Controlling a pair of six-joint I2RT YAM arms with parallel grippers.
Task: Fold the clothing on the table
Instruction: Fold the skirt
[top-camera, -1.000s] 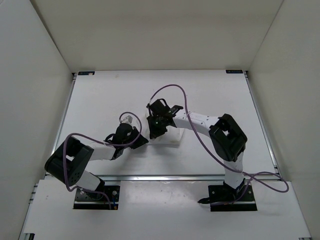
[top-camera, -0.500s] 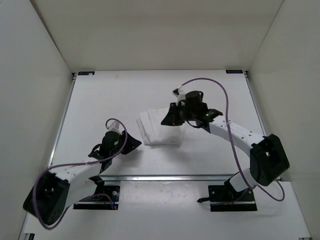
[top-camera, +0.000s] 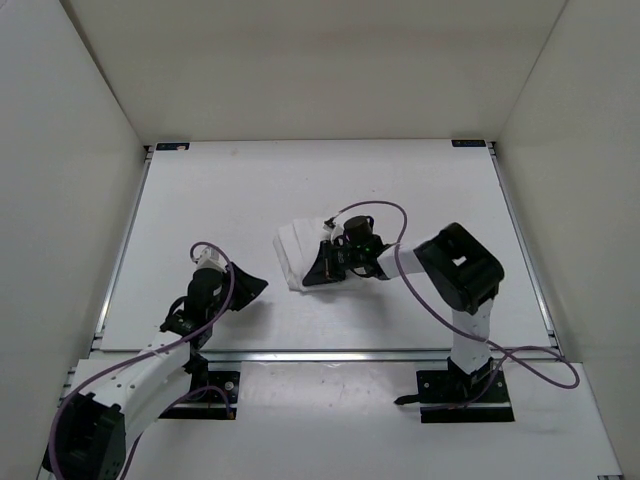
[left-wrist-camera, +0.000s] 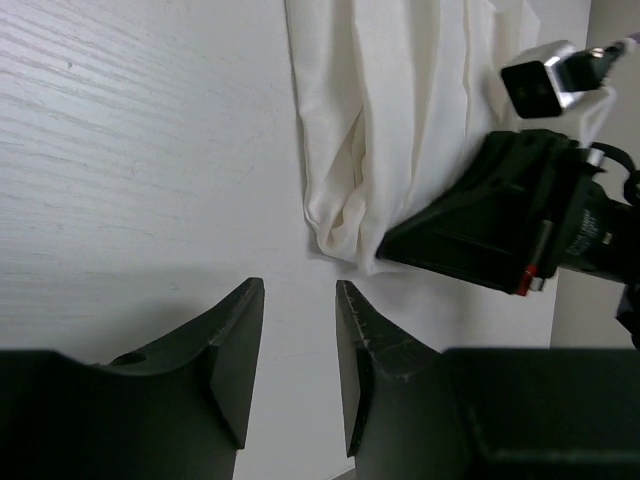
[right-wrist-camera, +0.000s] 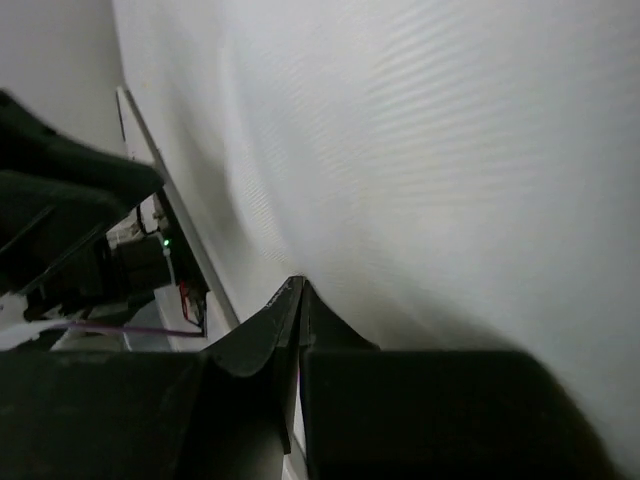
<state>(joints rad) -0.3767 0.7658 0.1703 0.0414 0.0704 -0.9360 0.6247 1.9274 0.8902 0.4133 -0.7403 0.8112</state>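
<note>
The clothing (top-camera: 298, 250) lies as a small folded white bundle near the middle of the table (top-camera: 200, 200). In the left wrist view the clothing (left-wrist-camera: 400, 120) shows long creases and a bunched near corner. My right gripper (top-camera: 316, 274) rests low over the bundle's near right part, its black body (left-wrist-camera: 500, 225) covering that corner. In its own view the right gripper (right-wrist-camera: 298, 285) has its jaws pressed together with no fabric showing between them. My left gripper (top-camera: 252, 285) hangs over bare table, short of the bundle. The left gripper (left-wrist-camera: 298, 300) is open and empty.
Thin metal rails (top-camera: 120, 260) edge the table, and white enclosure walls (top-camera: 60, 150) rise on three sides. A purple cable (top-camera: 375, 215) loops above the right wrist. The left arm's base (right-wrist-camera: 60, 200) and the near rail appear in the right wrist view.
The right arm lowered slightly over the bundle and its gripper shut. The left arm drew back toward the near left, its gripper now open.
</note>
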